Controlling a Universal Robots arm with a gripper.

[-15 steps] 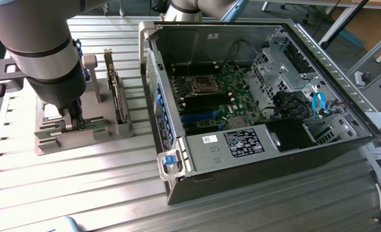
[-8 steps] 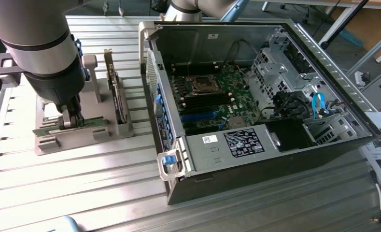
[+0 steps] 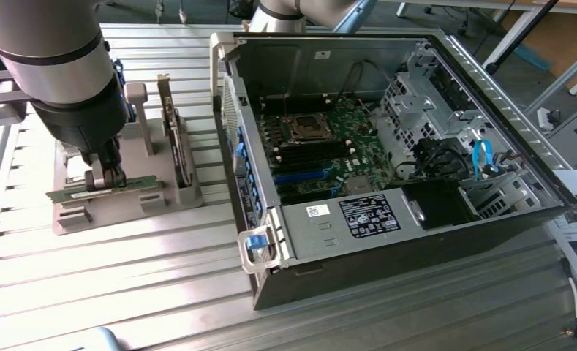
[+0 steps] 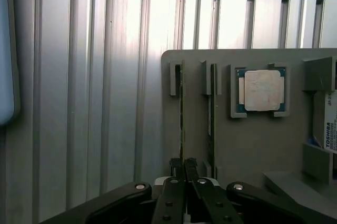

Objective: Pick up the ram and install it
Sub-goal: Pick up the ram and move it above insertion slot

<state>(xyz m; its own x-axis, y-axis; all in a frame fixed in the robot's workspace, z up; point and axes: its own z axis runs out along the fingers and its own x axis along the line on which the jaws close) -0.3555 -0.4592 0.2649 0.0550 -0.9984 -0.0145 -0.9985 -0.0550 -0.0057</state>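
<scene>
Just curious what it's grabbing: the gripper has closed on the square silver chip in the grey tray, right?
No. The gripper is shut on the ram, a thin green stick, not the square silver chip, which sits apart in the same grey tray. The wrist view shows it.

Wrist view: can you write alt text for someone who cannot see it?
The gripper is shut on the ram, a thin green stick standing on edge in a grey holder. A second ram stands in the neighbouring slot, and a square silver processor chip lies in a pocket beyond it, all on a ribbed metal table.
</scene>
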